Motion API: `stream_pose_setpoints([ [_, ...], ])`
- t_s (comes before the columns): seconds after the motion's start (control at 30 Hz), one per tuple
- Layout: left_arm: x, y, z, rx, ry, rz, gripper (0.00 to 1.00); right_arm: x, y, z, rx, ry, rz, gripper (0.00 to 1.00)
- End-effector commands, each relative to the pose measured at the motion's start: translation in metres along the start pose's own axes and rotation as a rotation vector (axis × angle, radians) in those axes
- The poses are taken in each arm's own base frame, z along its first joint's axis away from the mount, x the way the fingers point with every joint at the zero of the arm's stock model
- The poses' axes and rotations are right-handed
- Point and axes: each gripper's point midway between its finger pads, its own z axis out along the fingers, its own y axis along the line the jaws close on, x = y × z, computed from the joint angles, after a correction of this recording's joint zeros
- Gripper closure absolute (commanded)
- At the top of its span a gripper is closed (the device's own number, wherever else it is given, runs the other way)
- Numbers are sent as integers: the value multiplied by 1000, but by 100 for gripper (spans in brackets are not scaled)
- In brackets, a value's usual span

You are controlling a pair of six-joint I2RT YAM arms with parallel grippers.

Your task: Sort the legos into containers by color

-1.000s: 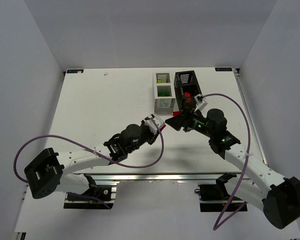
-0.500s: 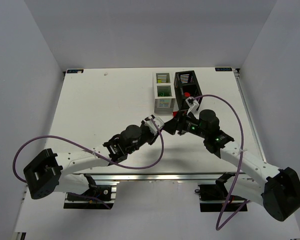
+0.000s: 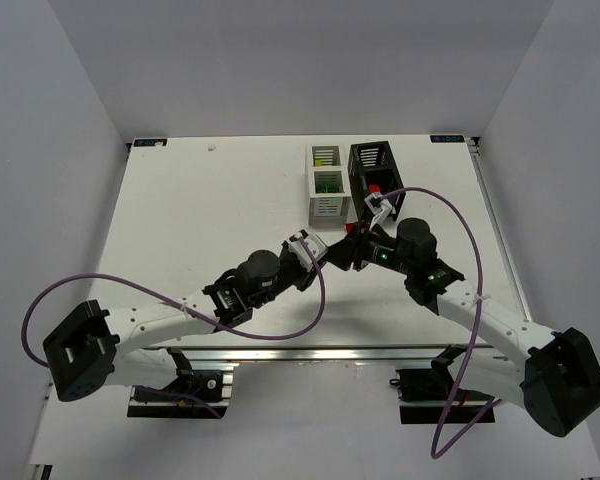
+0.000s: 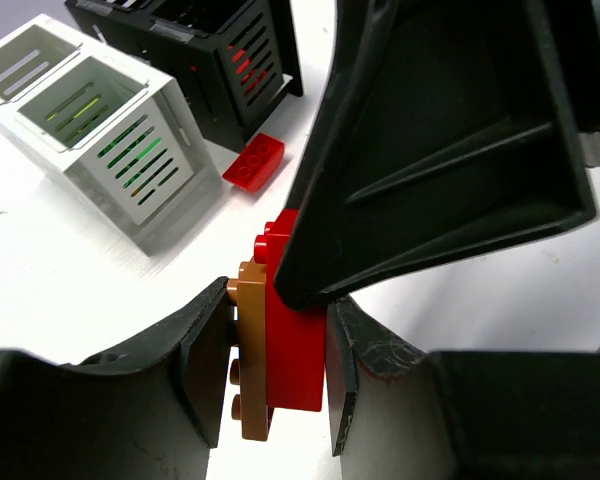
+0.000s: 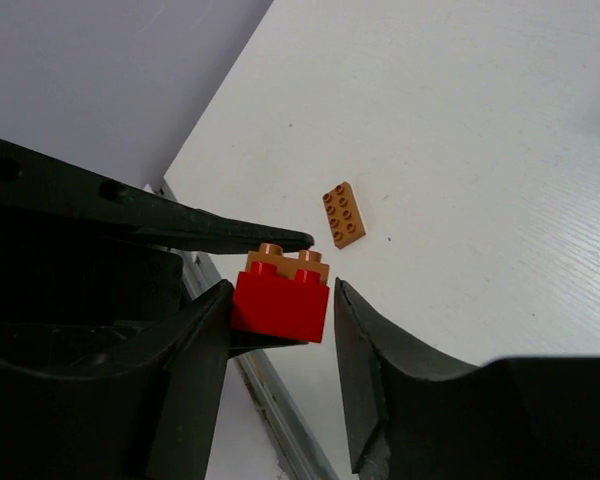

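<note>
Near the black box (image 4: 230,40), we pinch the stacked orange brick (image 4: 248,340) and red brick (image 4: 295,350) in our left claw (image 4: 275,365), while our half-open right claw (image 5: 283,295) straddles the red one and must close, then pull.

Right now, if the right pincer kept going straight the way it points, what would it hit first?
The red brick, joined to an orange brick, both gripped by the left pincer. It sits between the open fingers of the right pincer, so contact looks very near, though depth is unclear.
</note>
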Motion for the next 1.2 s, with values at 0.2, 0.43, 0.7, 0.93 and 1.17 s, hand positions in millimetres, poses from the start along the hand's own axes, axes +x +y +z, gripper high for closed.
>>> stream_pose_setpoints([
  [0.2, -20, -9, -5, 47, -66, -30, 89, -8, 23, 1, -126, -21, -106, 81],
  [0.43, -30, 9, -13, -42, -104, -41, 65, -16, 29, -6, -130, -60, -147, 99],
  [0.7, -39, 7, -24, -11, -92, -38, 38, -34, 26, -18, -85, -135, -225, 100],
  [0.93, -65, 7, -58, 38, -175, 2, 23, -51, 19, -35, -73, -175, -226, 100],
  [1.17, -88, 14, -77, 29, -235, -35, 25, -51, 22, -53, -162, -154, -329, 100],
])
